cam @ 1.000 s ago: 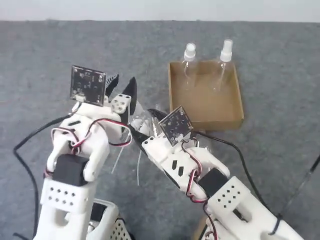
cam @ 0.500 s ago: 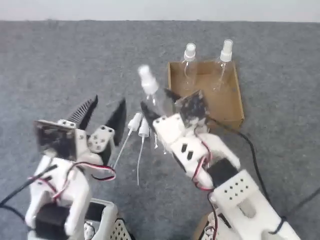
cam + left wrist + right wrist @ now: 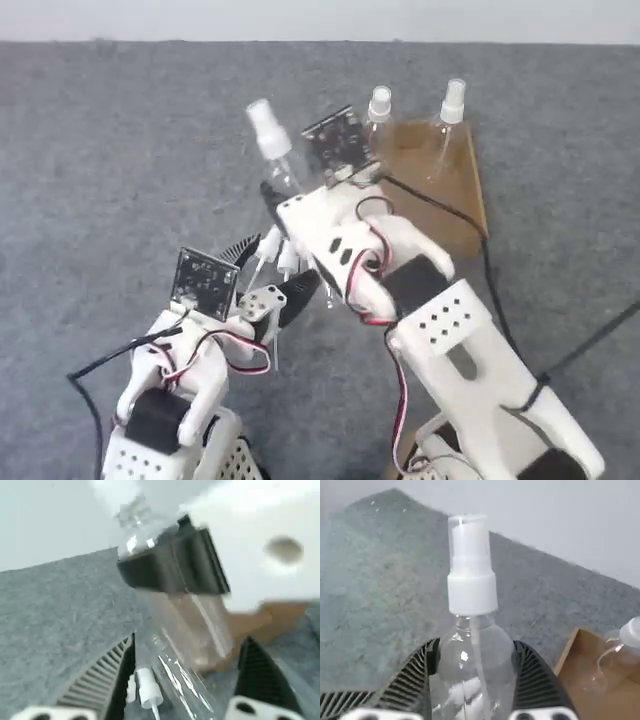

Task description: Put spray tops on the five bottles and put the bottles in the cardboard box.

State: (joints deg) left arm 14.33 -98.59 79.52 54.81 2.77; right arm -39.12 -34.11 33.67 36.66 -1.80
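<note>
My right gripper [image 3: 283,196] is shut on a clear bottle [image 3: 277,163] with a white spray top [image 3: 470,570], held upright above the table just left of the cardboard box [image 3: 472,196]. In the right wrist view the gripper [image 3: 476,650] clasps the bottle's body [image 3: 455,672]. Two capped bottles [image 3: 379,110] [image 3: 451,105] stand at the box's far side. My left gripper [image 3: 272,268] is open, low over two loose spray tops [image 3: 272,243] [image 3: 290,256]. The left wrist view shows its fingers [image 3: 107,687] flanking a spray top [image 3: 148,693] and a clear bottle [image 3: 182,677] lying on the table.
Grey carpet-like cloth [image 3: 120,150] covers the table, bare to the left and far side. The right arm's body [image 3: 400,270] hides the box's near left part. Black cables [image 3: 500,290] run along the right side.
The right arm has raised the capped bottle and carried it farther from me. The left arm has swung right and lowered its open gripper over the loose spray tops.
</note>
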